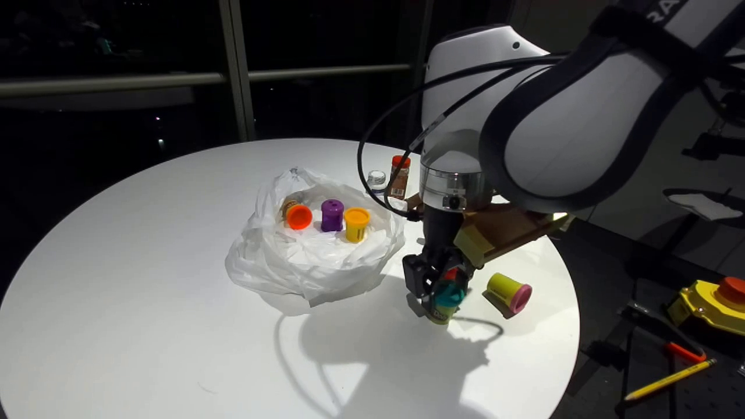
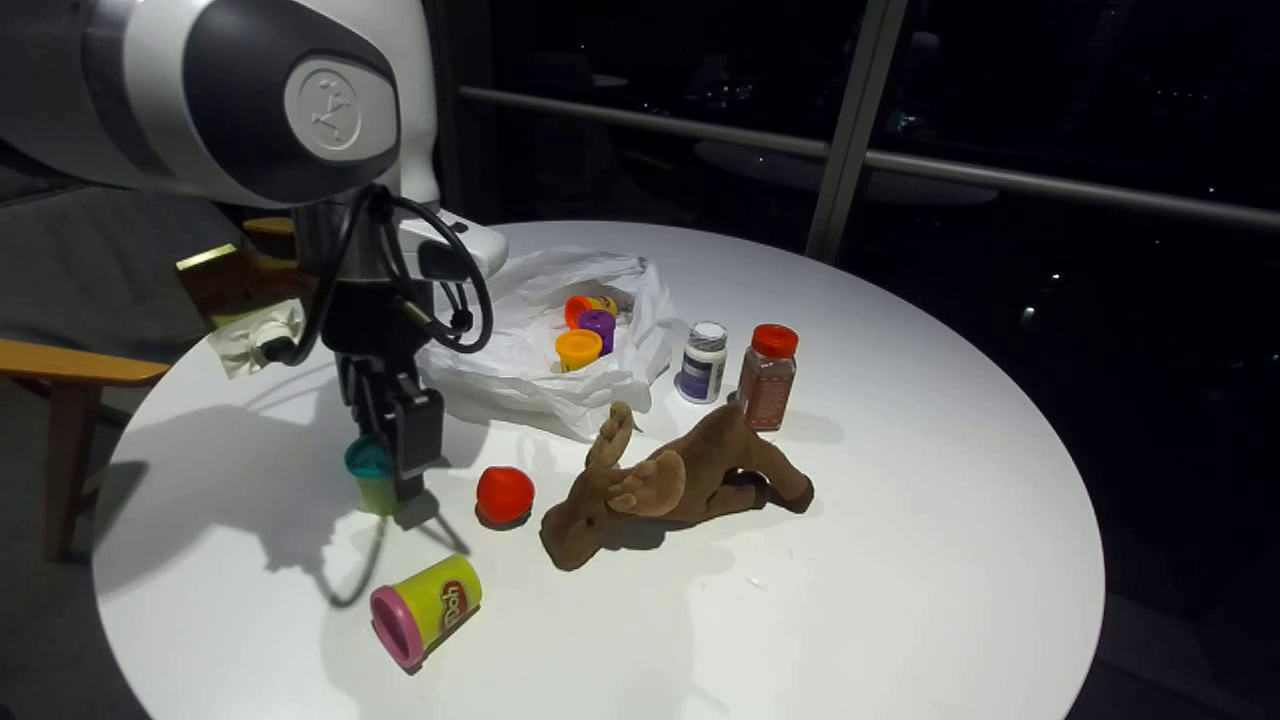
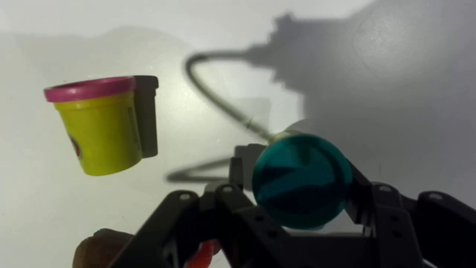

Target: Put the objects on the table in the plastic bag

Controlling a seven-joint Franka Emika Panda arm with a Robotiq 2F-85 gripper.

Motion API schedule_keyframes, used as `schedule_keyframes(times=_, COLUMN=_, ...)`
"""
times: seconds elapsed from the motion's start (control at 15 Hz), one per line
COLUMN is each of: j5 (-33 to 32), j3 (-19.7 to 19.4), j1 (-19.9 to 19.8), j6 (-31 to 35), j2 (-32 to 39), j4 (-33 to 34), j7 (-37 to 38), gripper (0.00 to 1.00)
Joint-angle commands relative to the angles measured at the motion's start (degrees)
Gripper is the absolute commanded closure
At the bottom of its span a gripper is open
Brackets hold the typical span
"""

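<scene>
A can with a teal lid (image 3: 297, 160) stands upright on the table between the fingers of my gripper (image 1: 436, 285). In the wrist view the left finger is apart from the lid; the right finger is beside it, contact unclear. A yellow can with a pink lid (image 2: 427, 605) lies on its side nearby. A red round object (image 2: 505, 495) and a brown plush moose (image 2: 700, 465) lie on the table. A white bottle (image 2: 703, 365) and a red-capped jar (image 2: 768, 380) stand behind. The open white plastic bag (image 1: 308, 273) holds an orange-lidded can (image 1: 299, 217), a purple can (image 1: 332, 216) and a yellow can (image 1: 356, 226).
The round white table (image 1: 145, 279) has its edge just beyond the pink-lidded can. The bag's crumpled rim stands up around its contents. A wooden chair (image 2: 80, 365) is beside the table. Tools and a yellow box with a red button (image 1: 713, 305) are off the table.
</scene>
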Motion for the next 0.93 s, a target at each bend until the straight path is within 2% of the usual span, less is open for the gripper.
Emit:
schedule_keyframes(times=0.0, j5=1.35, j3=0.36, j1=-0.11, j6=-0.18, j2=-0.38, j4=1.02, j7=-2.07, gripper=0.65)
schedule_keyframes(times=0.13, j5=1.72, j3=0.81, j1=0.18, j6=-1.32, j2=-3.04, j4=0.27, j7=-2.00, gripper=0.76)
schedule_keyframes(times=0.47, j5=-3.54, j3=0.31, j1=2.97, j6=-6.05, j2=-11.16, j4=2.08, j7=1.50, gripper=0.76)
schedule_keyframes(times=0.67, j5=-7.67, j3=1.38, j1=2.58, j6=-8.94, j2=-10.72, j4=9.13, j7=1.13, gripper=0.76)
schedule_keyframes(times=0.87, j5=-8.35, j3=2.40, j1=1.67, j6=-8.65, j2=-6.10, j4=16.70, j7=-1.48, gripper=0.76)
